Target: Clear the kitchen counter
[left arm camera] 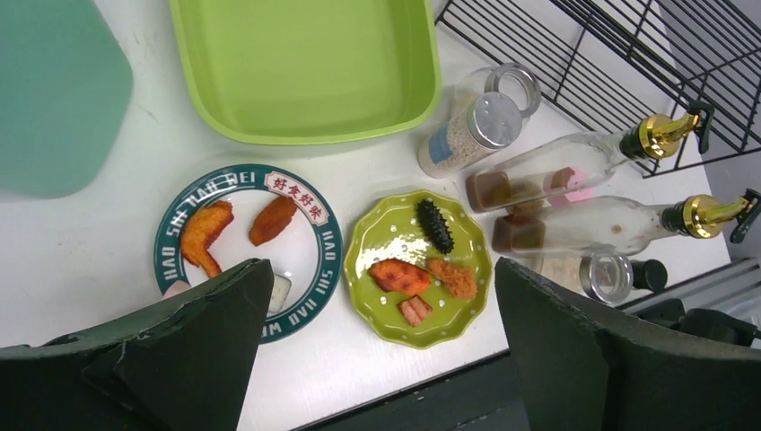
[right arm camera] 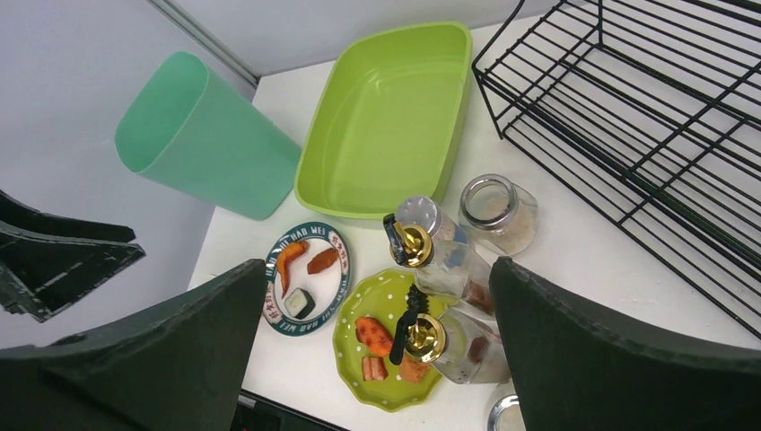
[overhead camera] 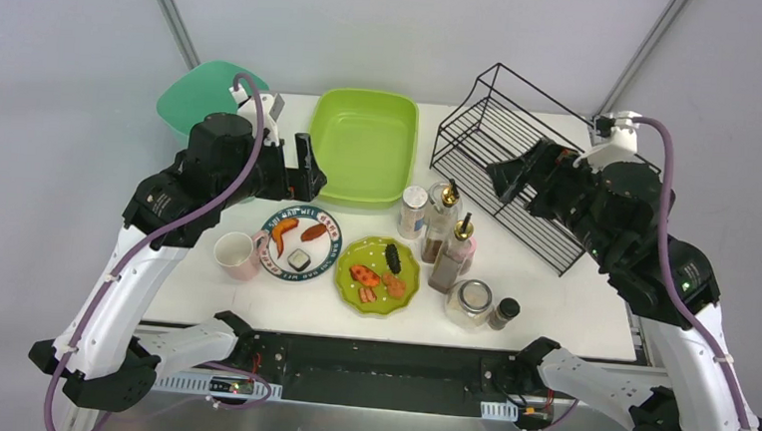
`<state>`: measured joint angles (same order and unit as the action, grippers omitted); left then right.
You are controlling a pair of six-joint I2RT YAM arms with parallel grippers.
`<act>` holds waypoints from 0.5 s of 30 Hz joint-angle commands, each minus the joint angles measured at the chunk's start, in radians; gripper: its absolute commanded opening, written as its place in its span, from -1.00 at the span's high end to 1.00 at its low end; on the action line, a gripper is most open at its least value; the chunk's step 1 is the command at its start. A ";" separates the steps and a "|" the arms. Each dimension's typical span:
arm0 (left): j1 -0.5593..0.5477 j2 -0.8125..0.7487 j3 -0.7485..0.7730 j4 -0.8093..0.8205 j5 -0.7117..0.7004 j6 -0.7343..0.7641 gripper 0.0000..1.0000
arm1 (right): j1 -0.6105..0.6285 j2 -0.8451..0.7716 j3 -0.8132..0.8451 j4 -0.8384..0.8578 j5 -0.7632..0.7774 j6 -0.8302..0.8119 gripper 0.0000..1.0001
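Top external view | large flat white table carries plates, bottles, jars | both my end effectors, left and right, hover spread, grasping nothing | lime-green rectangular plastic tub empty, likely for collecting.

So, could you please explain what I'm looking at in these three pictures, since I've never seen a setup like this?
These are two robot arms bolted at the near edge of a white kitchen counter. One picture looks down from above; the other two come from cameras on each wrist, so the dark shapes at their bottom edges are that arm's own fingers. The left pincer and right pincer are both open and hold nothing. On the counter lie a lime-green tub, a wire rack, a teal-rimmed plate and a green plate with food, a pink mug, bottles and jars. A teal bin is at the counter's far left corner.
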<state>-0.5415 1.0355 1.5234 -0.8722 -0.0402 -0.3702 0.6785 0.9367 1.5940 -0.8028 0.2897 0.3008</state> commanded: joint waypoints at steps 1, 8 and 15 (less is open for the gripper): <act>0.006 -0.035 -0.021 0.041 -0.082 0.017 -0.99 | 0.000 -0.025 -0.060 0.032 -0.026 -0.033 -0.98; 0.005 -0.074 -0.079 0.054 -0.104 0.016 -0.99 | -0.001 -0.082 -0.126 -0.013 -0.095 -0.091 -0.98; 0.006 -0.104 -0.148 0.053 -0.076 0.028 -0.99 | -0.001 -0.179 -0.243 -0.048 -0.078 -0.098 -0.98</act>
<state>-0.5415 0.9524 1.4086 -0.8433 -0.1322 -0.3561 0.6785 0.8230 1.4170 -0.8276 0.2150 0.2298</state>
